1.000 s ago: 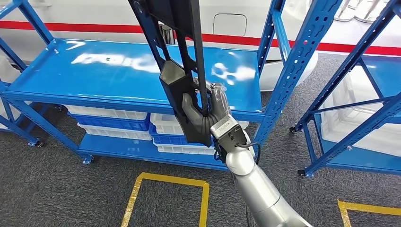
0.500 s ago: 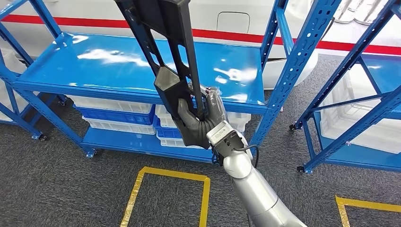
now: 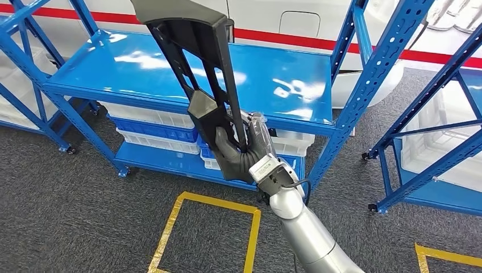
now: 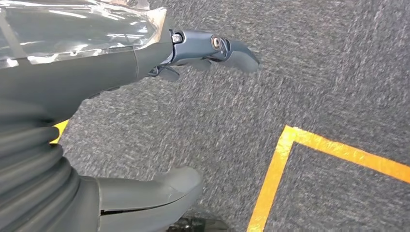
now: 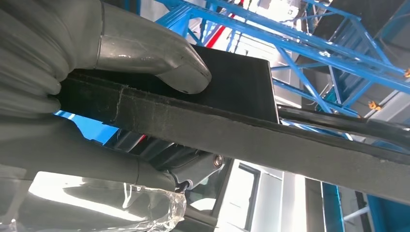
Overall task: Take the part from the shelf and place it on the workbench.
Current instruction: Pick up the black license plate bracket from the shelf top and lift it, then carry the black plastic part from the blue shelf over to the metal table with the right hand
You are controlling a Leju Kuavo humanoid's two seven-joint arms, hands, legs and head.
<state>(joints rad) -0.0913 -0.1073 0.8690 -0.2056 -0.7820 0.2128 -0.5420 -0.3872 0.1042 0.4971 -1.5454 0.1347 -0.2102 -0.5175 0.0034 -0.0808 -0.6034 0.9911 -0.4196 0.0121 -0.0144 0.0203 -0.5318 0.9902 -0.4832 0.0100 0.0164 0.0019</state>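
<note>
One part matters here, and I take the blue shelf as my landmark. Starting on the left: my left hand hangs low over the grey carpet beside a strip of yellow floor tape, thumb and fingers apart with nothing between them, well away from the shelf. Moving right, the part is a long black frame, clear of the shelf's upper deck and held in front of it. Its long axis runs steeply up from the grip and leans toward the shelf's left end. Further right and lower, my right hand wraps the part's bottom end, thumb pressed flat on one face and fingers curled behind it. I judge the right hand carries the whole load from below, so the top could swing toward the shelf's posts as I turn. No counter shows yet.
</note>
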